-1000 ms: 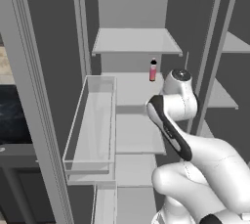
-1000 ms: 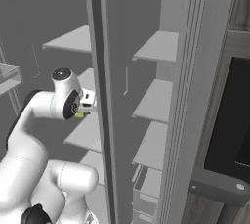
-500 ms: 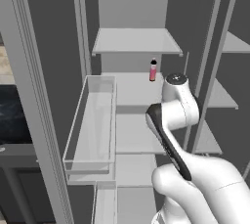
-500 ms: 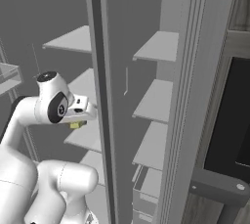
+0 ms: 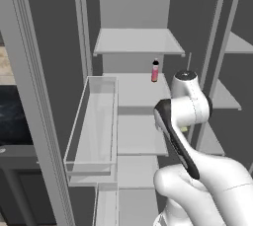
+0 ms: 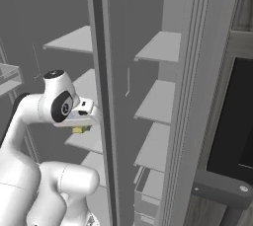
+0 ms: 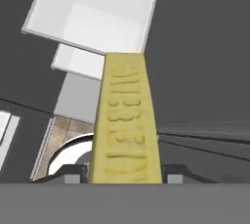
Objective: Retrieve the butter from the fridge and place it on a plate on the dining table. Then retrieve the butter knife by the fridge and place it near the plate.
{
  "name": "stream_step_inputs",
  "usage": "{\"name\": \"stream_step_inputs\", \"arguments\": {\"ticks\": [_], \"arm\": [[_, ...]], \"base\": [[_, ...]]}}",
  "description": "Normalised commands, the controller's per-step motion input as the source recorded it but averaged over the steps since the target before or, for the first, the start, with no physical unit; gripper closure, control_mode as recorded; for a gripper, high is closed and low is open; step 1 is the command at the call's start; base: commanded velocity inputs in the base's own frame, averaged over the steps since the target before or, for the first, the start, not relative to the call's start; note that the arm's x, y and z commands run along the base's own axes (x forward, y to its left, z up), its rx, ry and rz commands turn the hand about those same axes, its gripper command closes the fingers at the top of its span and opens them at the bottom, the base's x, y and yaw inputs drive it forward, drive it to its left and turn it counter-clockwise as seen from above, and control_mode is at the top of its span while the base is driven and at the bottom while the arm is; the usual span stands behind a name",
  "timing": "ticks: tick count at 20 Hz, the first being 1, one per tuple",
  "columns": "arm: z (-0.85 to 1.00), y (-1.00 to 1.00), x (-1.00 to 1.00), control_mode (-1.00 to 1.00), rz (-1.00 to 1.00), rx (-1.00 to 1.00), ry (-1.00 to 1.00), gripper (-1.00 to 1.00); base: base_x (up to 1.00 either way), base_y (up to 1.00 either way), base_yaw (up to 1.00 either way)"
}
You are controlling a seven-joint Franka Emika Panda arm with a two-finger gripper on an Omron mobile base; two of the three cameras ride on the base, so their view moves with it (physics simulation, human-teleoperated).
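Note:
My gripper is shut on the butter, a pale-yellow stick with raised lettering that juts forward between the two finger tips. From the right base view the butter peeks out under the hand, and my gripper hangs in front of the open fridge beside its dark centre post. In the left base view a sliver of butter shows behind the forearm, before the fridge shelves. The plate, the dining table and the butter knife are out of view.
A pink bottle with a black cap stands on a middle shelf. A clear door bin hangs on the open left door. The open right door and a dark appliance stand close on the right. Tiled floor lies below.
The wrist has turned and sunk slightly in front of the shelves, with the butter still in the jaws. The forearm has shifted slightly in the left base view.

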Motion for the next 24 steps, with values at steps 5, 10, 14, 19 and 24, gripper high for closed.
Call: {"name": "stream_step_inputs", "arguments": {"ticks": [5, 10, 14, 19, 24], "arm": [[0.01, -0.31, -0.37, -1.0, -0.09, 0.15, -0.01, 1.0], [0.0, -0.02, -0.23, -1.0, -0.05, 0.02, -0.01, 1.0], [0.0, 0.0, -0.01, -1.0, 0.0, 0.0, 0.0, 1.0], [0.0, 0.0, 0.0, -1.0, 0.0, 0.0, 0.0, 1.0], [0.0, 0.0, -0.05, 1.0, 0.0, 0.0, 0.0, 1.0]], "base": [[0.0, 0.0, 0.0], [0.0, 0.0, 0.0], [0.0, 0.0, 0.0], [0.0, 0.0, 0.0], [-0.16, 0.0, 0.0]]}}
